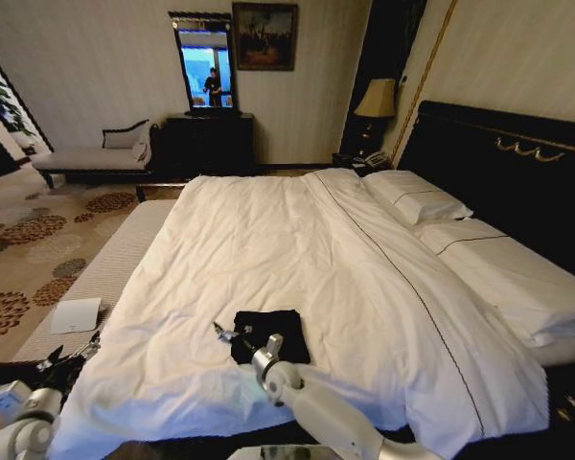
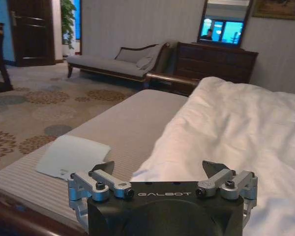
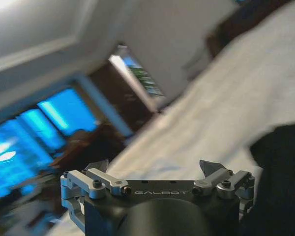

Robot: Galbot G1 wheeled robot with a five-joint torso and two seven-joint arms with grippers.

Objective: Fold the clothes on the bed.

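The clothes are one black T-shirt [image 1: 271, 334], lying as a small compact bundle on the white duvet of the bed [image 1: 297, 249], near its closest edge. My right gripper [image 1: 226, 333] hovers just left of the shirt, tilted, open and holding nothing. In the right wrist view the same gripper [image 3: 155, 166] has its fingers spread wide, with the black shirt [image 3: 280, 182] off to one side. My left gripper [image 1: 65, 356] stays low beyond the bed's left corner. The left wrist view shows this gripper [image 2: 160, 167] open and empty, facing along the duvet's edge.
A grey striped bench [image 1: 110, 264] runs along the bed's left side with a white card [image 1: 75, 314] on it. Pillows [image 1: 417, 196] and a dark headboard [image 1: 517, 182] are at the right. Farther back stand a chaise longue [image 1: 94, 158] and a dark dresser [image 1: 209, 144].
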